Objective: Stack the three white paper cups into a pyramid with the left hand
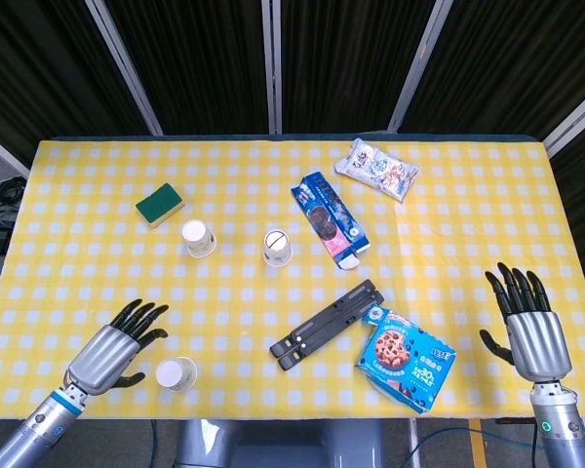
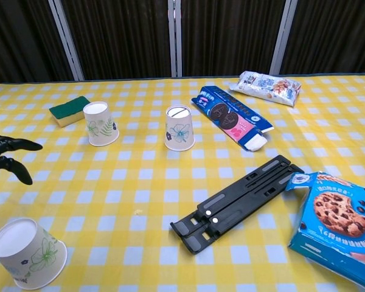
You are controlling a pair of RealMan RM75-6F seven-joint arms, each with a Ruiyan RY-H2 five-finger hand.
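Observation:
Three white paper cups with green leaf prints stand upside down on the yellow checked table. One cup [image 1: 199, 238] [image 2: 101, 123] is beside the sponge, a second cup [image 1: 277, 247] [image 2: 180, 128] stands to its right, and a third cup [image 1: 176, 374] [image 2: 28, 252] sits near the front edge. My left hand [image 1: 113, 349] [image 2: 9, 156] hovers open just left of the front cup, fingers spread, not touching it. Open as well, my right hand [image 1: 529, 327] is at the table's right edge and holds nothing.
A green sponge [image 1: 160, 206] lies at the back left. A blue cookie box [image 1: 330, 220], a snack bag [image 1: 375, 168], a black folding stand [image 1: 328, 324] and a chocolate-chip cookie box [image 1: 407, 355] occupy the middle and right.

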